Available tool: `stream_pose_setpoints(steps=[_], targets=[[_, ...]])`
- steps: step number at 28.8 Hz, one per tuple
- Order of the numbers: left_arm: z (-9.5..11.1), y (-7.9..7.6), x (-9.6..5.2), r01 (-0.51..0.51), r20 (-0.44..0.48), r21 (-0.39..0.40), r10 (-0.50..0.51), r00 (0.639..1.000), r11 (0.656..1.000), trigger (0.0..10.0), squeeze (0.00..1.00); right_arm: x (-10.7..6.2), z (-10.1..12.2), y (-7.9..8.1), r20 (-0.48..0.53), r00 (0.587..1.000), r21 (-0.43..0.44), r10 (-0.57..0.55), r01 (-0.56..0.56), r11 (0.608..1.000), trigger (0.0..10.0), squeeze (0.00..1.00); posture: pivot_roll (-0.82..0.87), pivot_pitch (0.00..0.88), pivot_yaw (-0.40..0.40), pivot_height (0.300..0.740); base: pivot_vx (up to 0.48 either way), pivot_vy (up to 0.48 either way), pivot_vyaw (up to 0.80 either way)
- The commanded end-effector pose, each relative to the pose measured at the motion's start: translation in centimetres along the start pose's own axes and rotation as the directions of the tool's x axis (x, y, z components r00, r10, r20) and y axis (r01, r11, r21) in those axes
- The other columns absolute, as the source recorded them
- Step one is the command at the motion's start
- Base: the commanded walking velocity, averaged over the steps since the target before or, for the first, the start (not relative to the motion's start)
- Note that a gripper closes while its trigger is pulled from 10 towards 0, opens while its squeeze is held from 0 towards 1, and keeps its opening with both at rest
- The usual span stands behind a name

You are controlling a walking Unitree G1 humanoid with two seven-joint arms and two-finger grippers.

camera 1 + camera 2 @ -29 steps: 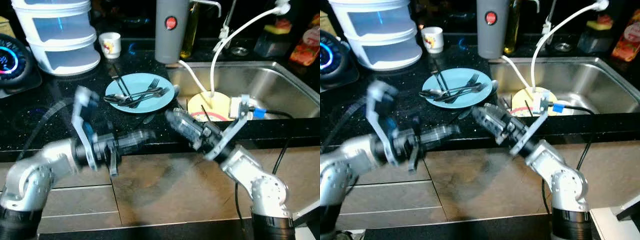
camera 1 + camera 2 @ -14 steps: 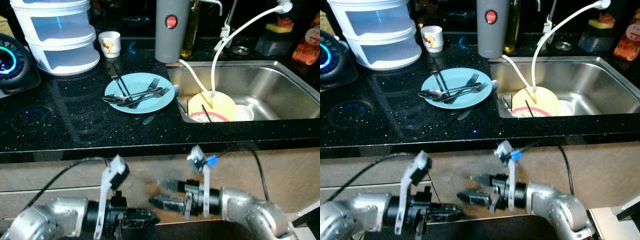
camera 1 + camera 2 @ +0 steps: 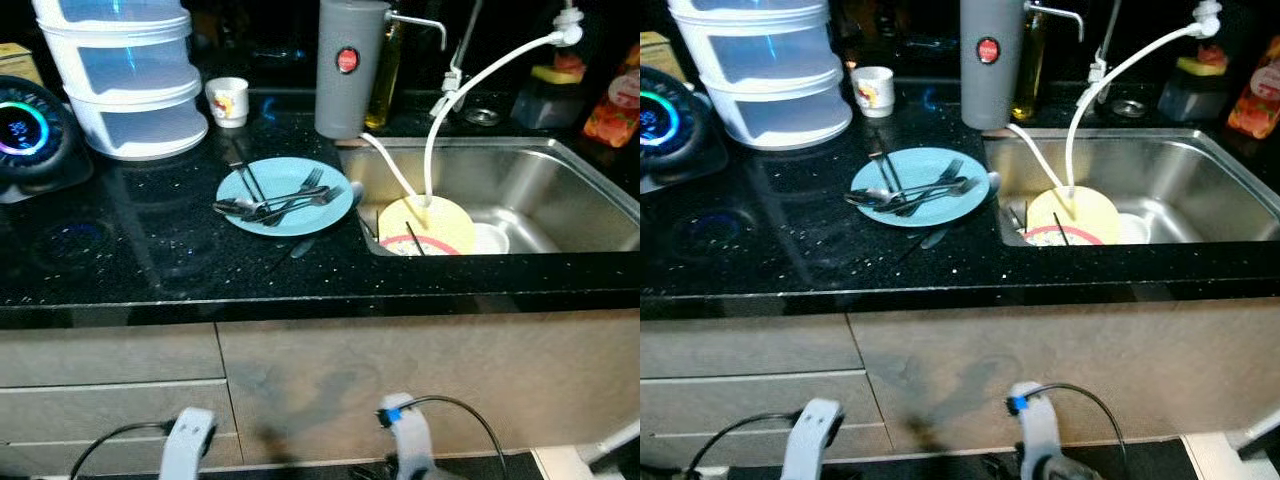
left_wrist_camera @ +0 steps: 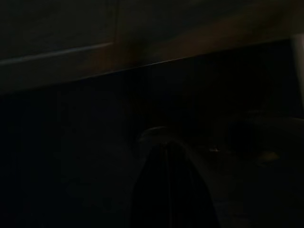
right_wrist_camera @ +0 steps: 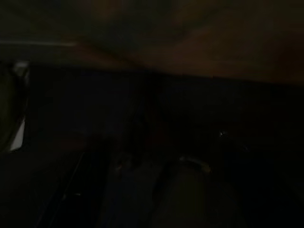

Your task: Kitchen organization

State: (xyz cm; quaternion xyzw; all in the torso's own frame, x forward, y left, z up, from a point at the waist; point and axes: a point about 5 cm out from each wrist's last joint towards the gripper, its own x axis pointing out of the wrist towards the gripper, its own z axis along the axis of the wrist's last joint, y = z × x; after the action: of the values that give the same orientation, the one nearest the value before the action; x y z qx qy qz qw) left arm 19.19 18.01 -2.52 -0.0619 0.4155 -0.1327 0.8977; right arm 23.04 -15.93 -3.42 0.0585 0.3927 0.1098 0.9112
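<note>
A light blue plate lies on the black counter, with several forks and spoons across it. A yellow plate leans in the steel sink beside a white bowl. Both arms hang low in front of the cabinet. The white camera mounts of the left arm and right arm show at the bottom edge. In the dark left wrist view, my left gripper has its black fingers pressed together with nothing between them. The right wrist view is too dark to read.
A white stacked container, a small cup and a round lit display stand at the back left. A grey flask and an oil bottle stand by the sink. A white hose hangs into it. Beige cabinet fronts lie below.
Both arms dropped from counter height to low in front of the cabinet fronts and now hang at the bottom edge. The camera shifted slightly; the things on the counter did not move.
</note>
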Motion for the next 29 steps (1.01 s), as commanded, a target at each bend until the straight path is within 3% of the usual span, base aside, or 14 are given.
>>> stream_pose_setpoints(steps=[1, 2, 6, 9, 12, 19, 29], targets=[[-1.1, 0.4, 0.6, -0.079, -0.005, -0.026, 0.079, 0.997, 0.997, 10.0, 0.00, 0.1, -1.6, -0.2, -0.032, 0.998, 0.023, -0.045, 0.046, 0.999, 10.0, 0.00, 0.06, 0.078, -0.004, 0.740, 0.000, 0.000, 0.00], [-2.3, 0.9, 1.4, -0.179, -0.015, -0.097, 0.178, 0.984, 0.979, 10.0, 0.00, 0.4, -3.0, 0.3, -0.074, 0.995, 0.009, -0.069, 0.070, 0.998, 10.0, 0.00, 0.05, 0.071, 0.000, 0.740, 0.000, 0.000, 0.00], [-2.6, 0.5, 1.8, -0.168, -0.020, -0.110, 0.167, 0.986, 0.980, 10.0, 0.00, 0.6, -3.4, 0.7, -0.080, 0.995, 0.019, -0.061, 0.063, 0.998, 10.0, 0.00, 0.05, 0.071, 0.000, 0.740, 0.000, 0.000, 0.00], [-2.3, -0.6, 2.6, -0.110, 0.009, -0.044, 0.111, 0.994, 0.993, 10.0, 0.00, 1.0, -3.9, 0.6, -0.093, 0.990, 0.076, -0.106, 0.114, 0.991, 10.0, 0.00, 0.04, 0.068, 0.001, 0.740, 0.000, 0.000, 0.00], [-2.3, -0.8, 2.9, -0.117, 0.009, 0.019, 0.116, 0.993, 0.993, 10.0, 0.00, 1.0, -3.9, 0.4, -0.085, 0.988, 0.106, -0.128, 0.137, 0.985, 10.0, 0.00, 0.04, 0.070, -0.001, 0.740, 0.000, 0.000, 0.00], [-2.6, -0.7, 3.6, -0.121, 0.014, 0.062, 0.120, 0.993, 0.991, 10.0, 0.00, 1.2, -3.8, 0.2, -0.073, 0.988, 0.102, -0.139, 0.146, 0.984, 10.0, 0.00, 0.04, 0.074, -0.009, 0.740, 0.000, 0.000, 0.00], [-1.5, 0.2, 3.5, -0.190, 0.098, 0.003, 0.189, 0.977, 0.982, 10.0, 0.00, 1.5, -3.4, 0.4, -0.058, 0.991, 0.094, -0.121, 0.126, 0.988, 10.0, 0.00, 0.04, 0.074, -0.009, 0.740, 0.000, 0.000, 0.00]])
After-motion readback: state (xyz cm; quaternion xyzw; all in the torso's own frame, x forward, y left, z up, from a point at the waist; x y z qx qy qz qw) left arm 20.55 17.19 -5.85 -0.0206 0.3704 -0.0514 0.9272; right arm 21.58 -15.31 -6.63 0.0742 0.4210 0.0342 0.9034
